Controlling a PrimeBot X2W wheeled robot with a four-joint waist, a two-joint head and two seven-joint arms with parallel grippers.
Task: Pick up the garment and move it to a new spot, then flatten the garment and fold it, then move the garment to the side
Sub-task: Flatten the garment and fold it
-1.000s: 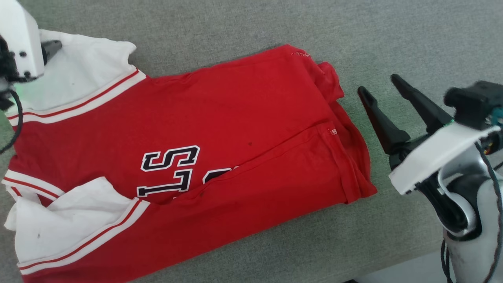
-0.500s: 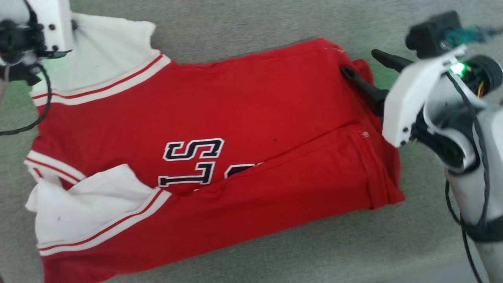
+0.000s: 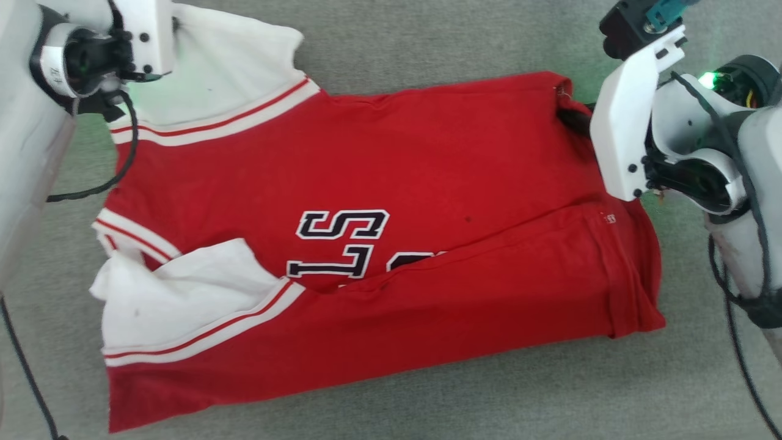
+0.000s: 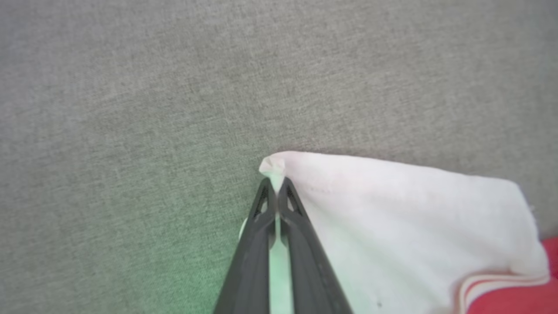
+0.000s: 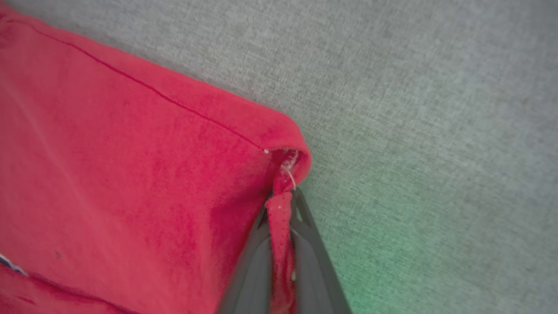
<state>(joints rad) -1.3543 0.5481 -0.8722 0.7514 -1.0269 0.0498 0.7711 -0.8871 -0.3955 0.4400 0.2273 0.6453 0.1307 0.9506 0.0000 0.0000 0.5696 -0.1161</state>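
Losing the left border of the head view to a pale forearm and a white wrist housing, with a black cable looping below and running out of frame. Pinching the very tip of a white sleeve with the left gripper, seen from its own wrist: two slim dark fingers pressing fully together, a crumpled nub of cloth poking past the tips. Hiding those fingers behind the housing in the head view.

Lying flat across the middle of the grey woven surface, with that coarse matte weave running past every frame border: the garment, soft bright red knit folded into a long rectangle. Folding a second white sleeve over its near-left part, with red-and-white striped trim banding both sleeves. Covering part of the black-and-white block lettering with a long red flap, leaving the rest unreadable. Showing a tiny label near the right hem, too small for reading.

Gripping the far-right hem corner with the right gripper: fingers closing tight on a pinched ridge of red cloth, a loose pale thread hanging at the seam. Hiding mostly behind a white cover plate in the head view, a dark finger stub poking against the red edge. Tinting the weave green near both wrists.
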